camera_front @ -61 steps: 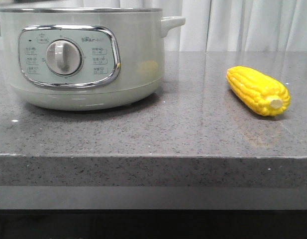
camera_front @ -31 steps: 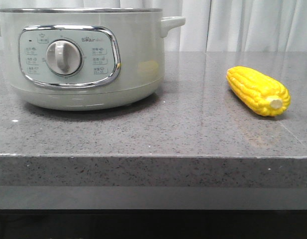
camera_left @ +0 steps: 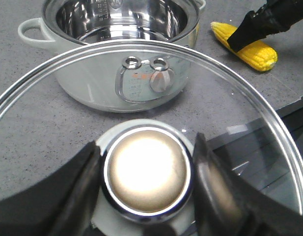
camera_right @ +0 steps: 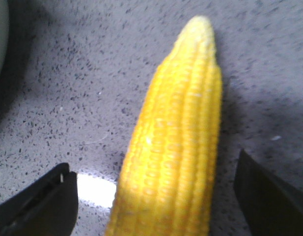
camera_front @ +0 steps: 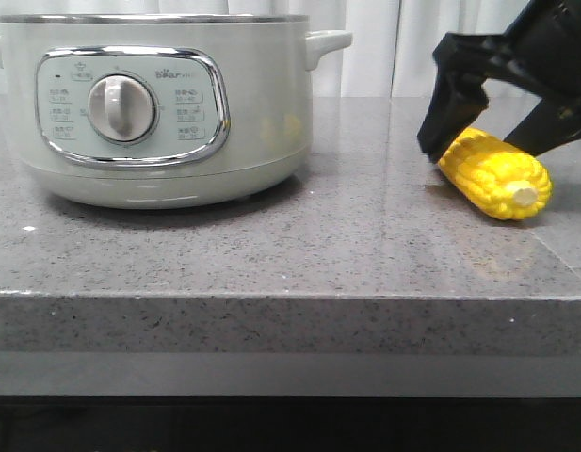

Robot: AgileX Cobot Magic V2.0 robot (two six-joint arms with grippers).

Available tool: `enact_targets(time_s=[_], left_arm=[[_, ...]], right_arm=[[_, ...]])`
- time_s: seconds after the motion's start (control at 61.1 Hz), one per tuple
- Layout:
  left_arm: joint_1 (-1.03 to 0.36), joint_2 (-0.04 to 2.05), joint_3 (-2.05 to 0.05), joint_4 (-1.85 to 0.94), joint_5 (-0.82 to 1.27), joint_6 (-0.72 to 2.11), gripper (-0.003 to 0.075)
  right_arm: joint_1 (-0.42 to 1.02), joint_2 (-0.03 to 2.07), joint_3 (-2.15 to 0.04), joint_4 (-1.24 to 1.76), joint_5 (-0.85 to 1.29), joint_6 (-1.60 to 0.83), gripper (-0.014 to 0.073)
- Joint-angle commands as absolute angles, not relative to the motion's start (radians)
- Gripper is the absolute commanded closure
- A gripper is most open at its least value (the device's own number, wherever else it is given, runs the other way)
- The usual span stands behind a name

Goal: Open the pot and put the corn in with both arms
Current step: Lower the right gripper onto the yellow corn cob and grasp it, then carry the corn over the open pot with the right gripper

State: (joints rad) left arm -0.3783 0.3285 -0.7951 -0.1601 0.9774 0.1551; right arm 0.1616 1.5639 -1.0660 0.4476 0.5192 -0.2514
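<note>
Two end effectors busy | left end effector (camera_left: 146, 196) clamps lid (camera_left: 249, 113) knob, pot (camera_front: 168, 104) open | right end effector (camera_right: 156, 196) spread astride corn (camera_front: 497, 174) | risk: cob rolls on table (camera_front: 318, 245) if fingers close off-centre

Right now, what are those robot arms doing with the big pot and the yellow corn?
The left end effector is holding the round glass lid by its shiny metal knob, lifted off the large pale grey-green electric pot, so the steel inside shows. The right end effector is open, with its fingers on either side of the bright yellow corn cob, which lies on the speckled grey counter. The corn has not been gripped or lifted yet.
</note>
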Motion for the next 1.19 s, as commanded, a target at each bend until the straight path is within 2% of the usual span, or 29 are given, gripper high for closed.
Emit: enact_targets(time_s=[0.0, 0.18, 0.36, 0.507, 0.704, 0.998, 1.178], left_arm=[[-0.386, 0.335, -0.829, -0.188, 0.846, 0.147, 0.0489], [-0.386, 0.335, -0.829, -0.188, 0.846, 0.147, 0.0489], [-0.386, 0.335, -0.829, -0.188, 0.846, 0.147, 0.0489], [-0.386, 0.335, -0.829, -0.188, 0.846, 0.147, 0.0489], [-0.386, 0.335, -0.829, -0.188, 0.846, 0.147, 0.0489], [-0.386, 0.335, -0.829, -0.188, 0.846, 0.147, 0.0489], [-0.386, 0.335, -0.829, -0.188, 0.846, 0.147, 0.0489]], right_arm=[[0.162, 1.541, -1.103, 0.469, 0.492, -0.259, -0.001], [0.162, 1.542, -1.103, 0.469, 0.493, -0.259, 0.0186], [0.162, 1.525, -1.118, 0.469, 0.494, -0.259, 0.0274], [0.162, 1.485, -1.201, 0.468, 0.5, -0.26, 0.0278], [0.231, 1.494, -1.433, 0.468, 0.529, -0.28, 0.0278], [0.447, 1.676, -1.754, 0.468, 0.542, -0.286, 0.0278], [0.529, 1.804, -1.843, 0.468, 0.563, -0.286, 0.0265]])
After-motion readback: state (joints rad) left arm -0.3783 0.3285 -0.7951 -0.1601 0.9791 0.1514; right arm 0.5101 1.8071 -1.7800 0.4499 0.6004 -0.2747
